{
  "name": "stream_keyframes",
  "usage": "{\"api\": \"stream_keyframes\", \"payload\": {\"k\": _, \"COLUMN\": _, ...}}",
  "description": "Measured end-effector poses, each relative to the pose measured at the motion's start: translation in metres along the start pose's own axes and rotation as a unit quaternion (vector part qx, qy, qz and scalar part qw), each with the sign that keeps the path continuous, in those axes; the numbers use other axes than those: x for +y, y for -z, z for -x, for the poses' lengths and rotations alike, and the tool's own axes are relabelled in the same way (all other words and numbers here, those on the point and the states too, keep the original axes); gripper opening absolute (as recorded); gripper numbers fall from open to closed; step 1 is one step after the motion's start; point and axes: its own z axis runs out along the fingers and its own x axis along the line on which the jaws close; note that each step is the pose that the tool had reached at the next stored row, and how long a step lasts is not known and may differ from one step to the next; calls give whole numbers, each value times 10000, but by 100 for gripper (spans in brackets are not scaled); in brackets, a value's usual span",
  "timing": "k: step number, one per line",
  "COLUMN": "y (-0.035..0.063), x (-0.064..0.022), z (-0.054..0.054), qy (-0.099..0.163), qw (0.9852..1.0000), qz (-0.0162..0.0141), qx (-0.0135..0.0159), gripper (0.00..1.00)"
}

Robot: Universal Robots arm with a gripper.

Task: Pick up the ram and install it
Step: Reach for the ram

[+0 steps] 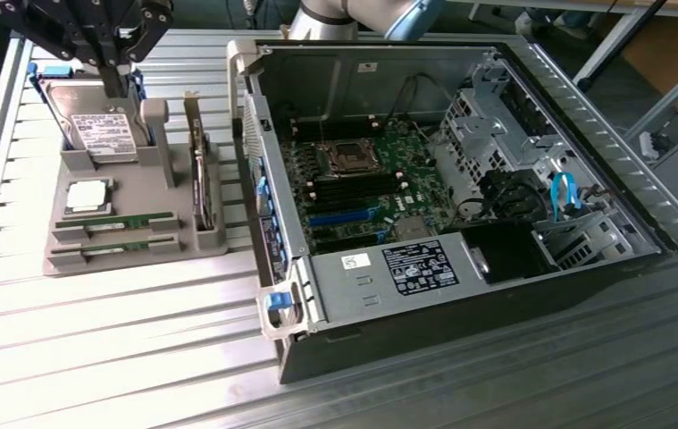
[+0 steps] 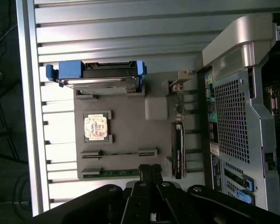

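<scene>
Two rams, thin green sticks, lie on edge in the front slots of a grey holder [image 1: 136, 259]: one ram [image 1: 118, 221] behind the other [image 1: 121, 245]. In the wrist view a green ram [image 2: 113, 173] shows just beside my fingertips. My gripper [image 1: 117, 87] hangs above the back of the holder, over the hard drive, well above the rams. Its black fingers are shut together with nothing between them, as the wrist view also shows for the gripper [image 2: 149, 169].
The holder also carries a silver hard drive [image 1: 103, 132] in a blue bracket, a square processor [image 1: 86, 197] and an upright card [image 1: 202, 183]. On the exterior view's right lies the open computer case [image 1: 624, 179] with its motherboard [image 1: 356, 174]. Everything rests on a slatted metal table [image 1: 100, 340].
</scene>
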Motion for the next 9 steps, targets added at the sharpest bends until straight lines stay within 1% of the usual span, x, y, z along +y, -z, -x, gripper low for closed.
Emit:
{"api": "stream_keyframes", "payload": {"k": 3, "y": 2, "x": -43, "z": 4, "qy": 0, "qw": 10000, "qz": 0, "qx": 0, "gripper": 9}}
{"api": "stream_keyframes", "payload": {"k": 9, "y": 9, "x": -191, "z": 15, "qy": 0, "qw": 10000, "qz": 0, "qx": 0, "gripper": 9}}
